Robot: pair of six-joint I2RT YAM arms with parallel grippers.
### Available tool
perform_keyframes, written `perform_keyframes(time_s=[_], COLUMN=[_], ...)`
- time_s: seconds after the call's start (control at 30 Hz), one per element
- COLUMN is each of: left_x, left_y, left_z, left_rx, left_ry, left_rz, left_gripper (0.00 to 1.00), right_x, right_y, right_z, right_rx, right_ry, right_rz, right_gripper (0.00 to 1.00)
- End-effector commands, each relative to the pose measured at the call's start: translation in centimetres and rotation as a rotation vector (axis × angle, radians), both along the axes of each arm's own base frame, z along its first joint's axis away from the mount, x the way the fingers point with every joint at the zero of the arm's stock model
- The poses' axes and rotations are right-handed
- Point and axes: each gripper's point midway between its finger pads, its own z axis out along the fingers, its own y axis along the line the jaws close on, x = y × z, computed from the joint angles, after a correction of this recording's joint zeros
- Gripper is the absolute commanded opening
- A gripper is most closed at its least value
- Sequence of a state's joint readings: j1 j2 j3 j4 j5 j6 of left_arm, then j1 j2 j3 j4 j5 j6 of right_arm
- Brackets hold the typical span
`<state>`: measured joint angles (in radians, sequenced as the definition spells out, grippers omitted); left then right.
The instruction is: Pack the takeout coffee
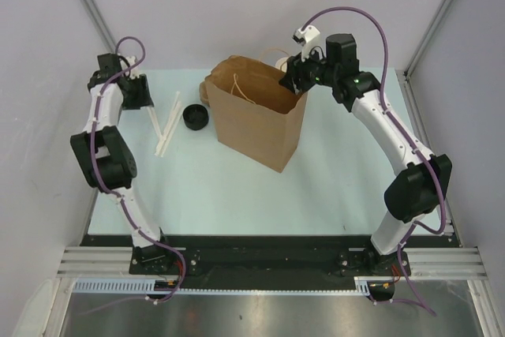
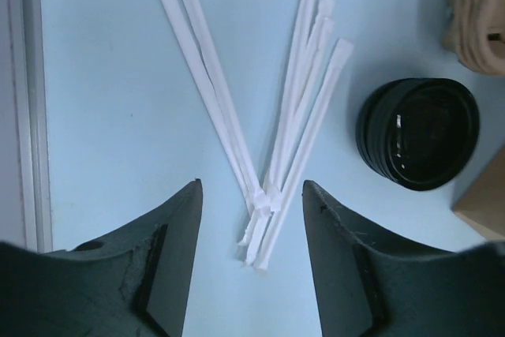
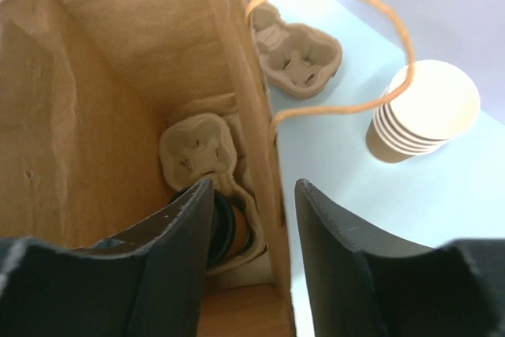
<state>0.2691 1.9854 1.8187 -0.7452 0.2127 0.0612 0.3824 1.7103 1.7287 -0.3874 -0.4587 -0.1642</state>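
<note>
The takeout coffee (image 3: 225, 226), a tan cup with a black lid, sits low inside the brown paper bag (image 3: 118, 61) in a pulp cup carrier (image 3: 197, 151). My right gripper (image 3: 252, 187) is open at the bag's top rim, with the bag's right wall between its jaws: one finger is inside above the cup, the other outside. In the top view the bag (image 1: 256, 120) stands mid-table with the right gripper (image 1: 293, 80) at its far right corner. My left gripper (image 2: 251, 187) is open over the near ends of the wrapped straws (image 2: 292, 116), holding nothing.
A stack of black lids (image 2: 418, 132) lies right of the straws, next to the bag's corner (image 2: 485, 203). Beyond the bag are a stack of lidless paper cups (image 3: 426, 112) and a second pulp carrier (image 3: 296, 53). The bag's string handle (image 3: 355, 5) arcs over them.
</note>
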Motion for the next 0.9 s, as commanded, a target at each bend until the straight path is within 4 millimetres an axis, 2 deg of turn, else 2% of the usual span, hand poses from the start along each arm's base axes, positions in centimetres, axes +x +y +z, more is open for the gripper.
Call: perform_keyframes(time_s=[0.0,0.1,0.13,0.2,0.23,0.3,0.33,0.4,0.47,0.57,0.87], left_x=[2.4,3.7,4.0,4.9,5.3,6.2,6.4,7.0,7.4,7.9,8.7], left_y=[1.8,2.6,2.7,3.1,3.1,3.4,3.6,3.9,4.4,5.0,5.7], left_z=[-0.9,-1.7,-2.9,-3.0,-4.0,-4.0,-5.0,-5.3,-6.5,-7.3,-9.2], left_rx=[0.061,0.061,0.057,0.058,0.053,0.061,0.059,0.071,0.086,0.1,0.119], left_ry=[-0.035,-0.035,-0.015,-0.029,-0.017,-0.03,-0.016,-0.019,-0.003,0.003,0.022], left_rz=[0.031,0.047,0.048,0.057,0.055,0.057,0.056,0.059,0.067,0.085,0.096], left_gripper=[0.52,0.44,0.43,0.41,0.41,0.4,0.4,0.39,0.38,0.34,0.32], right_x=[-0.1,-0.1,-0.1,-0.2,-0.1,-0.1,-0.1,0.0,0.1,0.2,0.4], right_y=[0.0,-0.2,-0.2,-0.3,-0.4,-0.6,-0.7,-0.9,-1.2,-1.8,-3.0], right_z=[4.3,4.6,5.0,5.1,5.4,5.5,5.7,6.1,6.2,6.5,6.8], right_rx=[0.026,0.016,0.015,0.008,0.001,-0.01,-0.014,-0.023,-0.039,-0.06,-0.088], right_ry=[-0.094,-0.101,-0.109,-0.11,-0.123,-0.126,-0.134,-0.142,-0.147,-0.161,-0.172], right_rz=[-0.02,-0.024,-0.026,-0.027,-0.03,-0.039,-0.04,-0.051,-0.056,-0.074,-0.118], right_gripper=[0.54,0.56,0.57,0.59,0.59,0.6,0.6,0.61,0.61,0.61,0.63])
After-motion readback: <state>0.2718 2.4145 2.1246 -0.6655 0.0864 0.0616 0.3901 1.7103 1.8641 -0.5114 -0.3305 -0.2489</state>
